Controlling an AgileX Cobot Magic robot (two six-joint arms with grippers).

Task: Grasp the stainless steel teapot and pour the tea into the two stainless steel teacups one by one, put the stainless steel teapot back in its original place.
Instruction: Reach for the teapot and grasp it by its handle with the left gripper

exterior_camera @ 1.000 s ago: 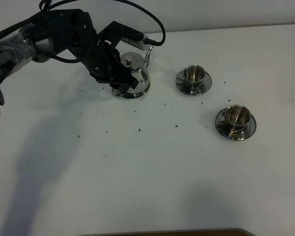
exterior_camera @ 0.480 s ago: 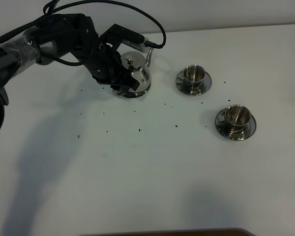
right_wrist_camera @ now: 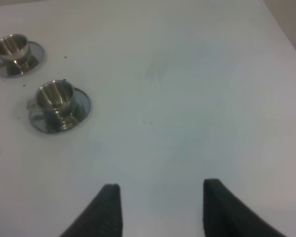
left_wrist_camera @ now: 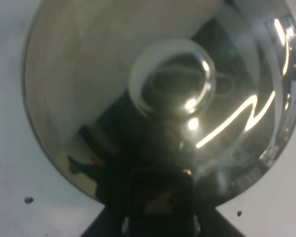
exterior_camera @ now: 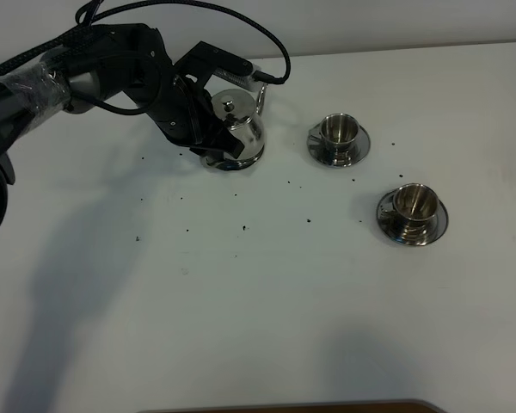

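Note:
The stainless steel teapot (exterior_camera: 239,131) stands upright at the back left of the white table, its spout toward the far edge. My left gripper (exterior_camera: 213,148) is at its left side, shut on its handle. In the left wrist view the teapot's shiny body (left_wrist_camera: 89,74) and lid knob (left_wrist_camera: 170,74) fill the frame, and the gripper (left_wrist_camera: 158,197) shows dark below them. Two stainless steel teacups on saucers stand to the right, one farther back (exterior_camera: 337,138) and one nearer (exterior_camera: 413,211). Both also show in the right wrist view (right_wrist_camera: 12,49) (right_wrist_camera: 56,101). My right gripper (right_wrist_camera: 163,207) is open and empty, well away from the cups.
Small dark specks (exterior_camera: 244,227) lie scattered on the table between the teapot and the cups. A black cable (exterior_camera: 275,47) loops above the left arm. A brown edge (exterior_camera: 284,406) shows at the table's near side.
My left gripper and the teapot have barely moved. The cups have not moved.

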